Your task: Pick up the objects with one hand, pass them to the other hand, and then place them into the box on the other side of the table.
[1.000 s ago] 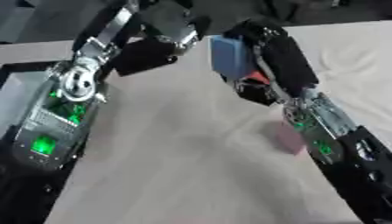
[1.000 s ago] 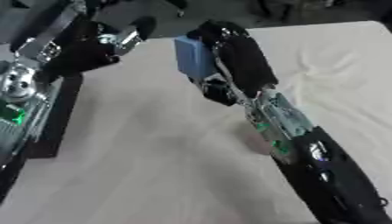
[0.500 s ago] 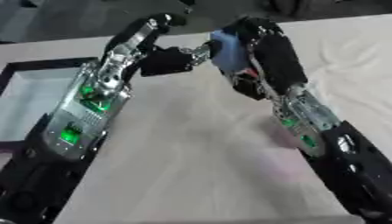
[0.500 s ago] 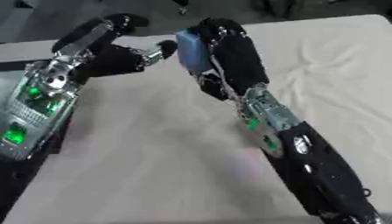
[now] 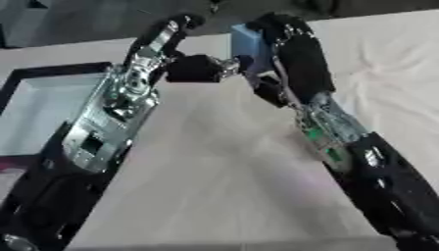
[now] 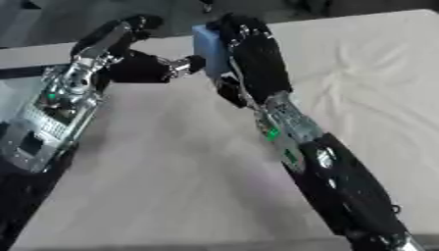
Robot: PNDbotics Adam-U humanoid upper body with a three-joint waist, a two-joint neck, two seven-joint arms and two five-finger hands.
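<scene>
A light blue block (image 6: 208, 46) is held up over the far middle of the table, with my right hand (image 6: 254, 51) shut on it from the right side. My left hand (image 5: 199, 68) reaches in from the left, its fingers (image 5: 228, 63) stretched out and open, right at the block's lower left edge. Whether they touch it I cannot tell. The box (image 5: 53, 71), black-rimmed with a pale inside, lies at the table's left, partly hidden under my left forearm.
A cream cloth (image 6: 377, 73) covers the table, creased at the right. Beyond the far edge lies a dark floor area (image 5: 77, 19). My two forearms cross the table's left and right sides.
My left hand has swung right and toward the blue block, closing the gap to it. The right hand keeps hold of the block, shifted slightly up in view.
</scene>
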